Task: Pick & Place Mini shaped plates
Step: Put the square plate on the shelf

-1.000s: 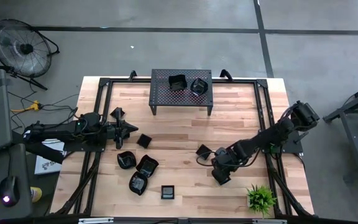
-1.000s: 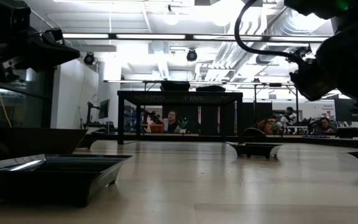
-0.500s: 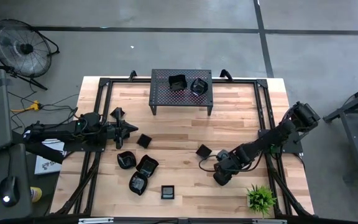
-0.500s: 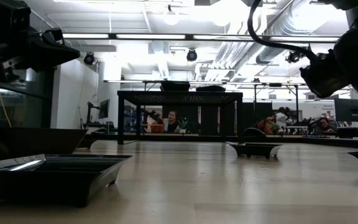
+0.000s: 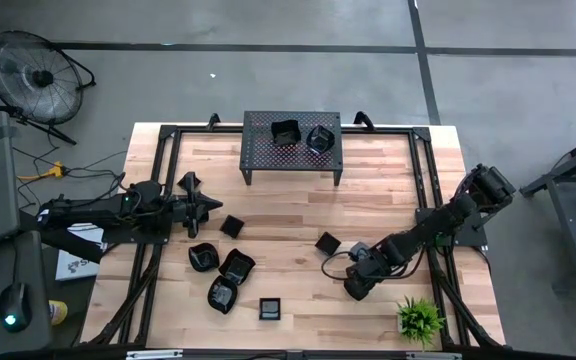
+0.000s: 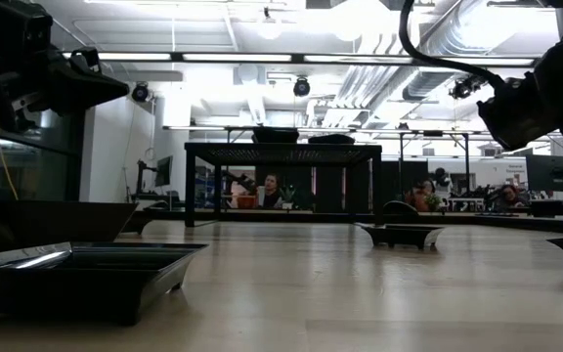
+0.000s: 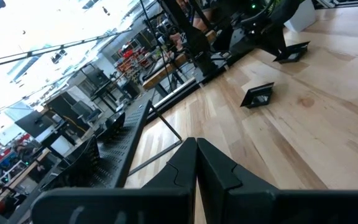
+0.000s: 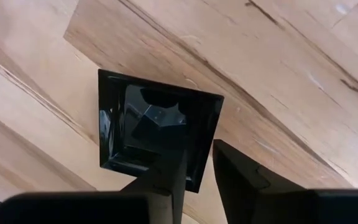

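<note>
Several small glossy black plates lie flat on the wooden table: a cluster [image 5: 223, 275] near the left arm, one alone [image 5: 231, 226], and one [image 5: 328, 242] mid-table. Two more sit on the perforated stand [image 5: 292, 150]. My right gripper [image 8: 199, 177] hangs above a square plate [image 8: 148, 127], slightly open. One finger shows over the plate's hollow and the other outside its rim. In the low view this gripper's fingers are out of sight. In the high view it [image 5: 358, 275] hides that plate. My left gripper [image 5: 206, 208] hovers shut at the table's left.
The black stand on legs [image 6: 281, 156] is at the far middle. A small green plant [image 5: 420, 318] stands at the near right corner. Black frame rails [image 5: 158, 170] run along the table's sides. Bare wood lies between the stand and the plates. People sit in the room beyond.
My right gripper has barely moved. The plates have stayed where they were.
</note>
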